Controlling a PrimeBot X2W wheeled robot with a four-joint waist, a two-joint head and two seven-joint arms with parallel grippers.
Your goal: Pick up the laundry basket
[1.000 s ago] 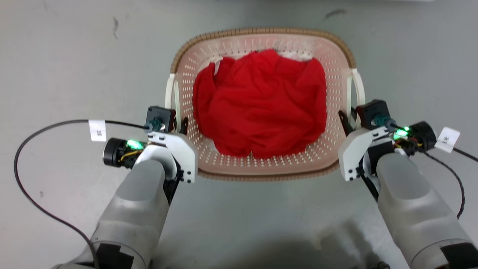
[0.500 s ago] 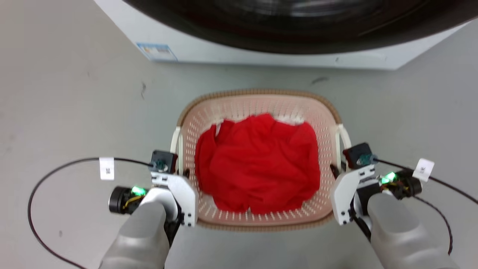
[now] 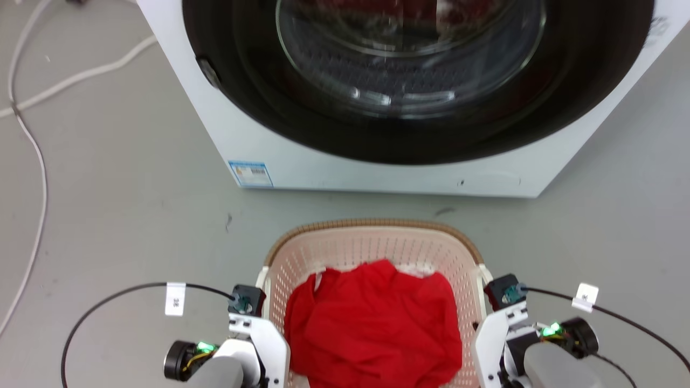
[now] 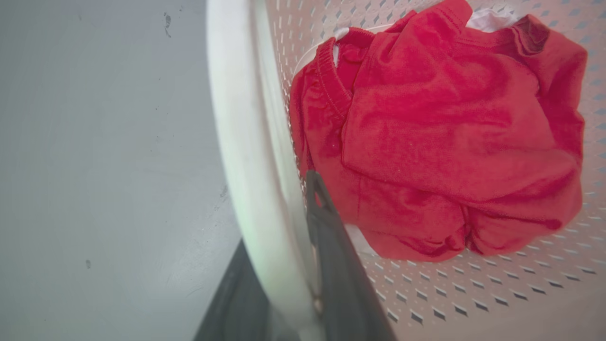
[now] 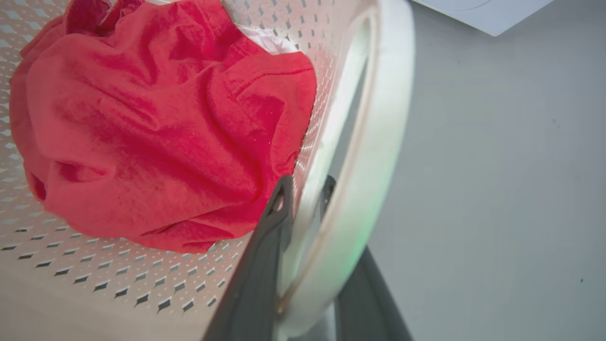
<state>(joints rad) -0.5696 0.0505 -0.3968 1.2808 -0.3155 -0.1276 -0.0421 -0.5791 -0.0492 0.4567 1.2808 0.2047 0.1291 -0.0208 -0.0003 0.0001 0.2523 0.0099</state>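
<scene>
Left gripper (image 4: 279, 222): fingers pinching the laundry basket's (image 3: 372, 223) white left handle (image 4: 246, 166). One finger (image 4: 331, 265) sits inside against the perforated wall, the other (image 4: 227, 303) outside, with the handle band clamped between them.

Right gripper (image 5: 305, 189): same setup, mirrored. The inner finger (image 5: 265, 255) is on the basket's inside wall, the outer finger (image 5: 369, 298) is under and outside the white right handle (image 5: 374, 156), and the handle is gripped between them.

The basket spans the gap between the two sets of fingers, one handle in each. Its base is off the floor (image 3: 135, 215).

Red garment (image 3: 372, 328) is bunched in the basket, just inboard of both inner fingers and close to touching them. A white item (image 4: 490, 20) peeks out from under its far edge.

Beyond the fingertips, past the basket's brown far rim, is a front-load washing machine (image 3: 377, 178) with a dark round door, near the basket but apart from it. A white cable (image 3: 38, 161) lies on the floor well outboard of the left fingers.
</scene>
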